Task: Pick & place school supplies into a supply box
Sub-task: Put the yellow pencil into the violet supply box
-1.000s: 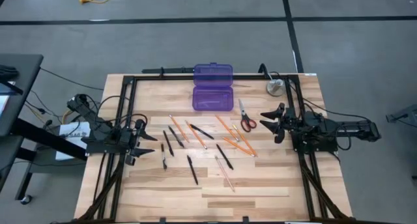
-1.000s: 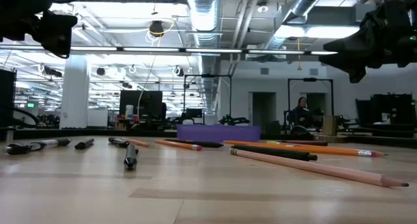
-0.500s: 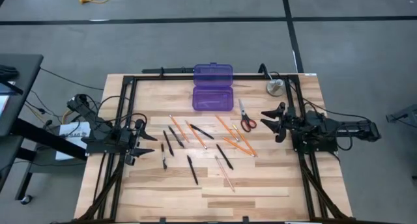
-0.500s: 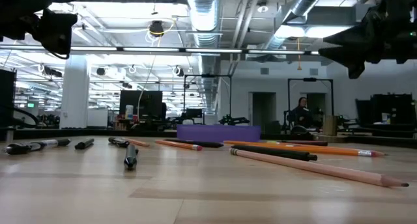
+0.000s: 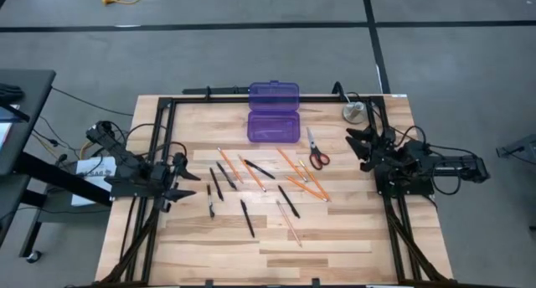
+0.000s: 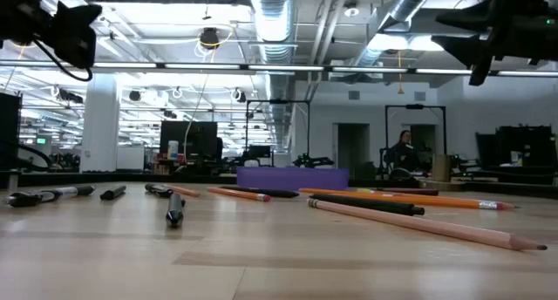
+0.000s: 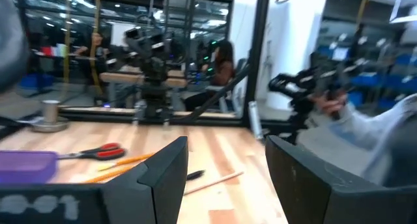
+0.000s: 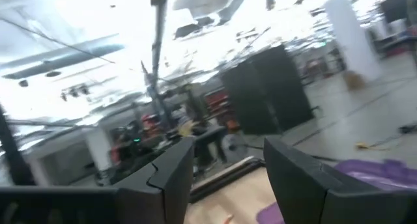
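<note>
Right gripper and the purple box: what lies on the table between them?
In the high view, the red-handled scissors lie between the open right gripper and the purple box; otherwise that stretch is bare wood.

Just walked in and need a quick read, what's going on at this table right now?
Nothing is being handled yet. Pencils, pens and red-handled scissors lie scattered on the table, all outside the open purple box at the far edge. The left gripper and right gripper both hang open and empty above the table's sides.
</note>
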